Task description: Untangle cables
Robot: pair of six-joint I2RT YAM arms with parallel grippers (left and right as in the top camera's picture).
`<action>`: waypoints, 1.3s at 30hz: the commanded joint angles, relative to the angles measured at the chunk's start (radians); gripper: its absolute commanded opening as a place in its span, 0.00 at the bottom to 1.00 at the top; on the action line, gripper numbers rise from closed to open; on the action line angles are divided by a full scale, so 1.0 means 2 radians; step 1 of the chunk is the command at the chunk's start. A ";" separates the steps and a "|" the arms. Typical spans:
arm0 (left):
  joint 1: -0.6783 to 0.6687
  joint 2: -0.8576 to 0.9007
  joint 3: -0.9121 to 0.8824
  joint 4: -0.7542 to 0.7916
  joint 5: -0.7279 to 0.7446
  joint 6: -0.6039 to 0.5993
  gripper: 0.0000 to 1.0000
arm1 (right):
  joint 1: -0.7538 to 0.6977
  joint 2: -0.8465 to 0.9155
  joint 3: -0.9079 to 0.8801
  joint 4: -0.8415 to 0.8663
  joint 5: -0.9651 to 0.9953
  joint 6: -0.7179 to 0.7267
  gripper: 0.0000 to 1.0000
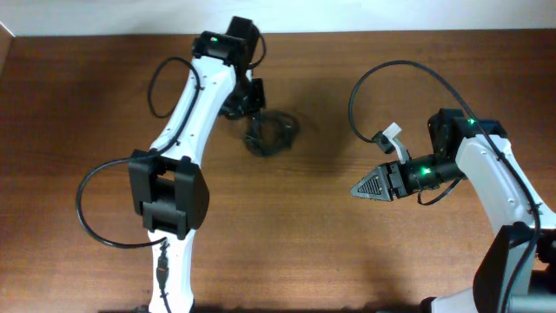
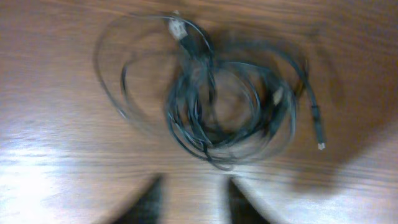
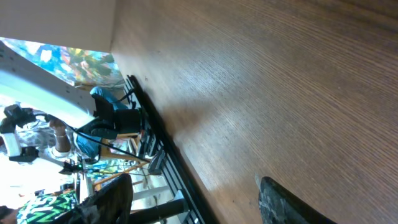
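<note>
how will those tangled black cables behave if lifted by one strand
Probably floppy: the cables lie in thin loose loops, so they should sag. Likely light, but the overlapping coils may lift together. The small plug end could dangle.

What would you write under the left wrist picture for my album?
Tangled black cables lie in loose loops on the wooden table.

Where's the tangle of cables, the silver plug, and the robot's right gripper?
cables (image 2: 179, 109): left wrist view, on the dark bunched strands at the tangle's left side.
silver plug (image 2: 178, 28): left wrist view, on its pale end.
right gripper (image 1: 358, 187): overhead view, at its fingertips.
</note>
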State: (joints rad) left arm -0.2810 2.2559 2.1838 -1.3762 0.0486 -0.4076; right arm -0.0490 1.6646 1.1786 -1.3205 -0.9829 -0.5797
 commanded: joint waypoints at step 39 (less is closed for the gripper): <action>-0.037 -0.189 -0.190 0.218 0.152 0.177 0.00 | -0.002 -0.012 -0.002 0.155 0.002 0.282 0.85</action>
State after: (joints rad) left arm -0.3569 1.9701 1.7779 -0.9318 0.0975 -0.1631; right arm -0.0502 1.6630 1.1767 -1.0416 -0.7513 -0.0307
